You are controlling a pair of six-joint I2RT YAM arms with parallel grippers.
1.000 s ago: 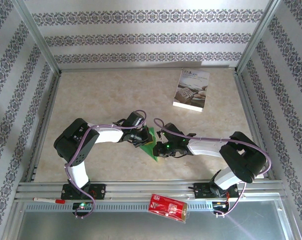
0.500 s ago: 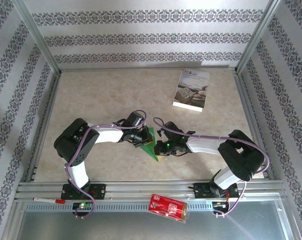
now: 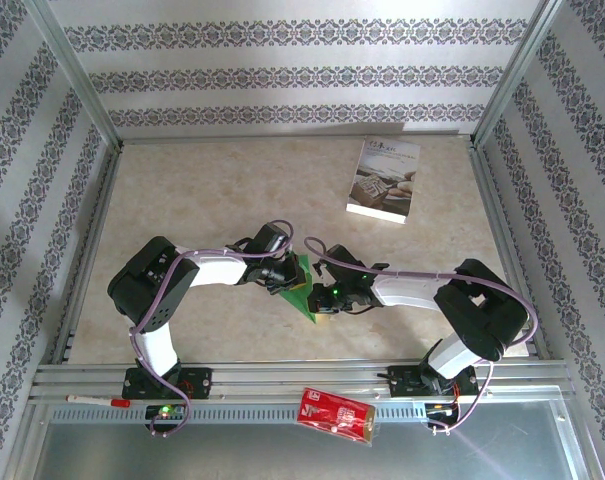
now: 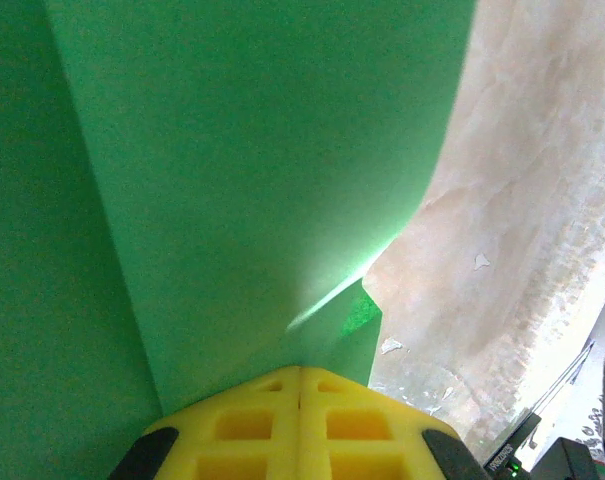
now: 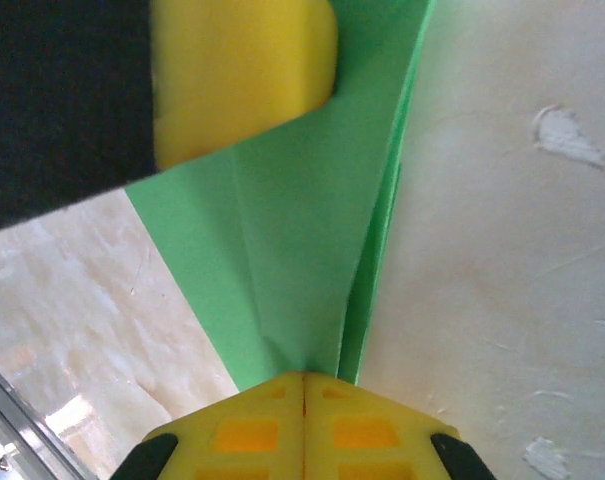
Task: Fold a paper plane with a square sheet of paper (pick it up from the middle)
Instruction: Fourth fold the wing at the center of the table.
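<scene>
The green sheet of paper (image 3: 304, 298) is folded into a narrow pointed shape, its tip toward the near edge, and sits low over the table between both arms. My left gripper (image 3: 288, 280) pinches it from the left. In the left wrist view, its yellow fingers (image 4: 262, 420) meet on the paper (image 4: 252, 180), which has a lengthwise fold. My right gripper (image 3: 318, 298) holds it from the right. In the right wrist view, the right gripper (image 5: 304, 378) is shut on the creased paper (image 5: 292, 260). The left arm's yellow finger (image 5: 242, 70) presses the paper farther along.
A white printed booklet (image 3: 384, 180) lies at the back right of the beige table (image 3: 202, 200). A red packet (image 3: 337, 415) and a red-and-white pen (image 3: 97, 400) rest on the metal rails (image 3: 282, 378) at the near edge. Patterned walls and frame posts enclose the table.
The right arm has edged slightly left toward the left gripper. The paper and the left arm have barely moved, and both grips are unchanged.
</scene>
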